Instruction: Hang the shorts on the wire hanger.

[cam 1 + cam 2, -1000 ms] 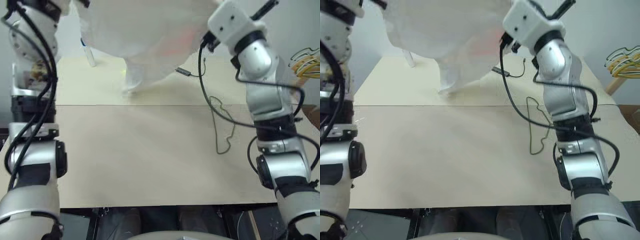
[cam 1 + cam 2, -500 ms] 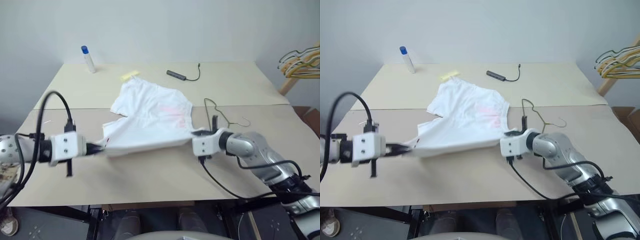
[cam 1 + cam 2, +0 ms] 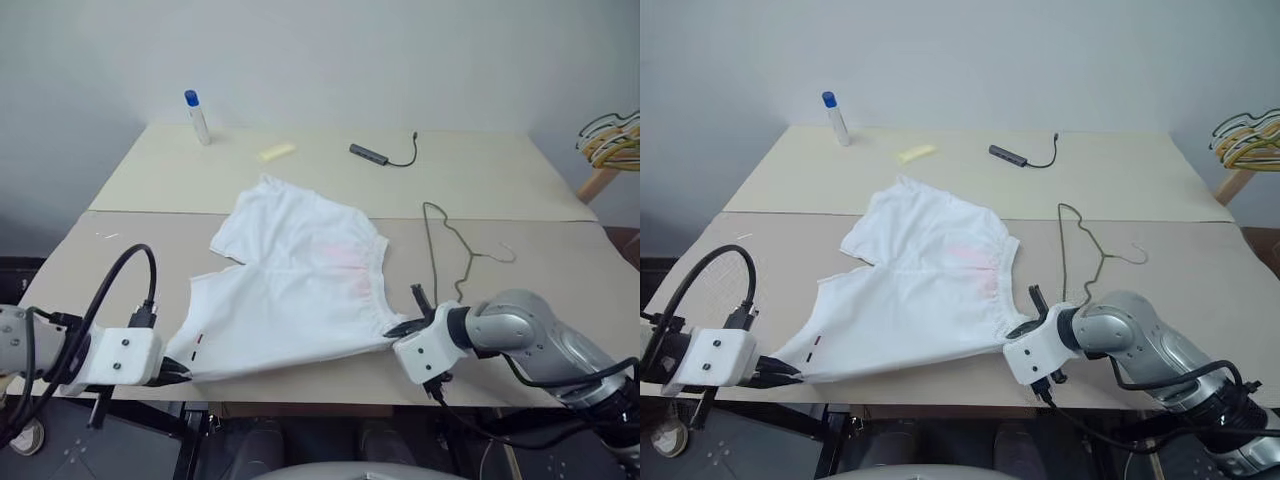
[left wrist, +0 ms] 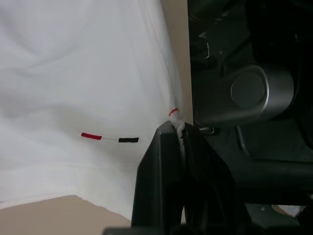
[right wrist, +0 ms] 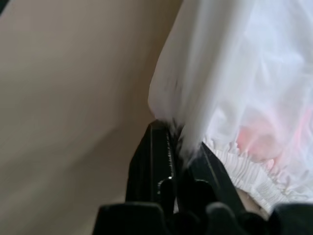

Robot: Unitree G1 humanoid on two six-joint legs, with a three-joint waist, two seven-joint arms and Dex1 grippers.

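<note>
Beige table (image 3: 300, 170) under a plain grey wall carries one pair of shorts (image 3: 300, 290), spread flat by its near edge. One wire hanger (image 3: 447, 250) lies just beside them toward the right edge, apart from the cloth. The left gripper (image 4: 177, 133) has its jaws clamped on a hem corner beside the red and black marks; the right gripper (image 5: 178, 144) has its jaws pinching the waistband end. The cloth looks light, limp and apt to sag, so the gathered waistband seems the firmest hold; the hanger looks thin and springy. Along the far edge sit one blue-capped bottle (image 3: 197, 116), one yellow scrap (image 3: 276, 152) and one cabled adapter (image 3: 384, 155).
</note>
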